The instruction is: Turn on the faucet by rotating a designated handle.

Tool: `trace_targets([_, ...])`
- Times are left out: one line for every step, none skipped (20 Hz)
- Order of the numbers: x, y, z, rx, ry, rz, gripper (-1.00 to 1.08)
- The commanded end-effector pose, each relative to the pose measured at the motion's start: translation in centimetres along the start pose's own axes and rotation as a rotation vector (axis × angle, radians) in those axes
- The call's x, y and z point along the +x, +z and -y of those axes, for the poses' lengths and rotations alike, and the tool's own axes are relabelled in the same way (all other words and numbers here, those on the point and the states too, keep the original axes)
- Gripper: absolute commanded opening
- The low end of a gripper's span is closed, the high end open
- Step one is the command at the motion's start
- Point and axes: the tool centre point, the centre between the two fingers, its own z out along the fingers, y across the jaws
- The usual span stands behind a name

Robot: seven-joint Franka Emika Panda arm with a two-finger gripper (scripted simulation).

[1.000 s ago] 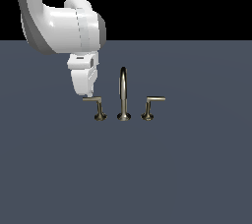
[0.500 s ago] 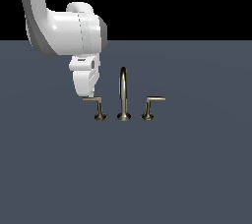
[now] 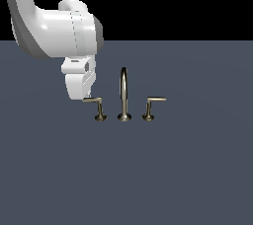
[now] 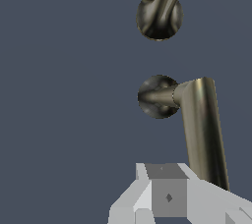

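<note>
Gripper [image 3: 85,96]: sits at the lever's free end, where a push turns it most easily; finger spread cannot be told.
Handle [image 3: 99,106]: just beside and below the gripper.
Spout [image 3: 123,93]: beyond the handle, apart.

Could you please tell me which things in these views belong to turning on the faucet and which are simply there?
Part of the job:
- the faucet
- the designated handle, lever arm pointing to the exterior view's left
- the pincer, at that lever's tip

Simply there:
- the other handle, arm pointing to the exterior view's right
- the dark surface
</note>
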Motion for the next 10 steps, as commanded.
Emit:
trace_targets([-0.7, 0.0, -1.1, -0.009, -0.008, -0.001, -1.00])
trace_targets([0.0, 0.0, -0.2, 0.000, 0.002, 0.000, -1.00])
trace_targets([0.0, 0.0, -0.5, 0.000, 0.002, 0.000, -1.00])
trace_targets([0.1, 0.0, -0.8, -0.001, 0.001, 0.000, -1.00])
trace_targets([0.1, 0.0, -1.1, -0.001, 0.000, 0.000, -1.00])
trace_targets([0.1, 0.0, -1.5, -0.002, 0.000, 0.000, -1.00])
trace_targets([0.2, 0.0, -1.8, -0.003, -0.001, 0.000, -1.00])
trace_targets([0.2, 0.0, -2.1, -0.003, -0.001, 0.000, -1.00])
trace_targets([0.2, 0.0, -2.4, -0.004, -0.002, 0.000, -1.00])
trace_targets([0.3, 0.0, -2.8, -0.004, -0.002, 0.000, -1.00])
